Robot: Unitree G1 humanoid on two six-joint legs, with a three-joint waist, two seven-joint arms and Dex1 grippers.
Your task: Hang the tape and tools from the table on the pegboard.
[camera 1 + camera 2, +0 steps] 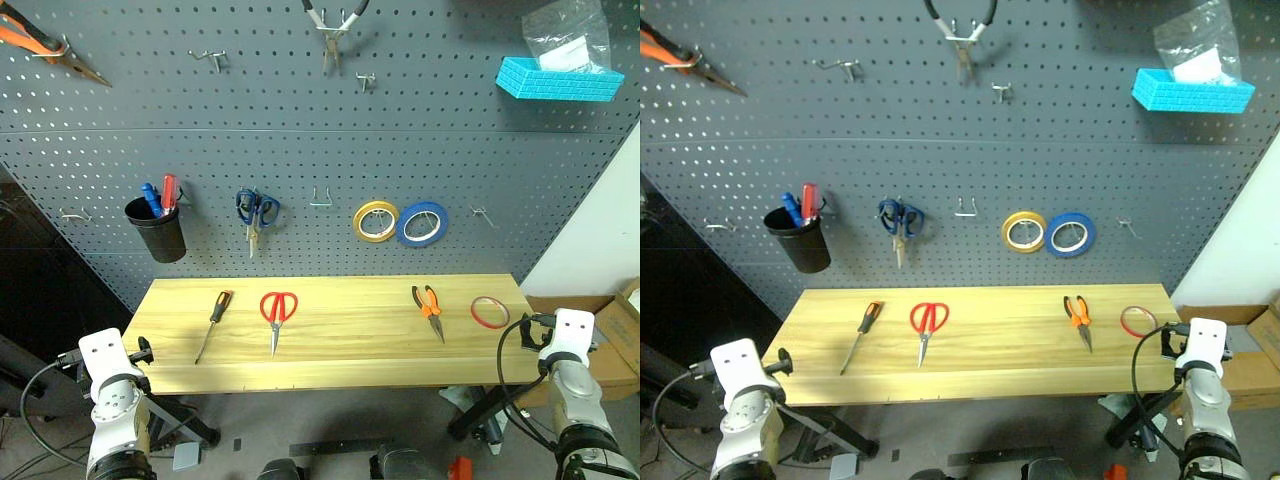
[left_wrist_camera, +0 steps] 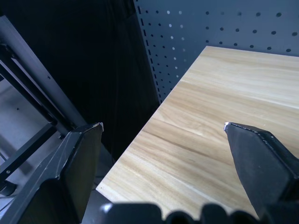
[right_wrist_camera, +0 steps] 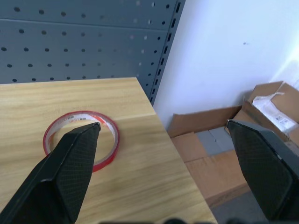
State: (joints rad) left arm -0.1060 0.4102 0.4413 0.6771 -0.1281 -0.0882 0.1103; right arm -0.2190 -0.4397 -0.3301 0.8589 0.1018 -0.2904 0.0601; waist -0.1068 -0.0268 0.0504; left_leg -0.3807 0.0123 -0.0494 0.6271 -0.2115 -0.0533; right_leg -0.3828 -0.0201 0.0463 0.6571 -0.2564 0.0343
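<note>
Red tape ring [image 3: 81, 138] flat on the table [image 3: 140, 186], just past the tip of one right finger [image 3: 60, 177], partly hidden behind it; other right finger out beyond the table's end, over cardboard boxes [image 3: 224, 154]. Right fingers spread wide, holding nothing, touching nothing. Left fingers [image 2: 261, 163] also spread wide and empty, straddling the table's near corner at the opposite end, one over the wood, one off the edge. Between the two pairs, along the table: screwdriver [image 1: 213, 323] nearest the left fingers, then red scissors [image 1: 277, 315], then pliers [image 1: 431, 309] next to the tape. Pegboard [image 1: 300, 130] behind, well beyond both fingers.
</note>
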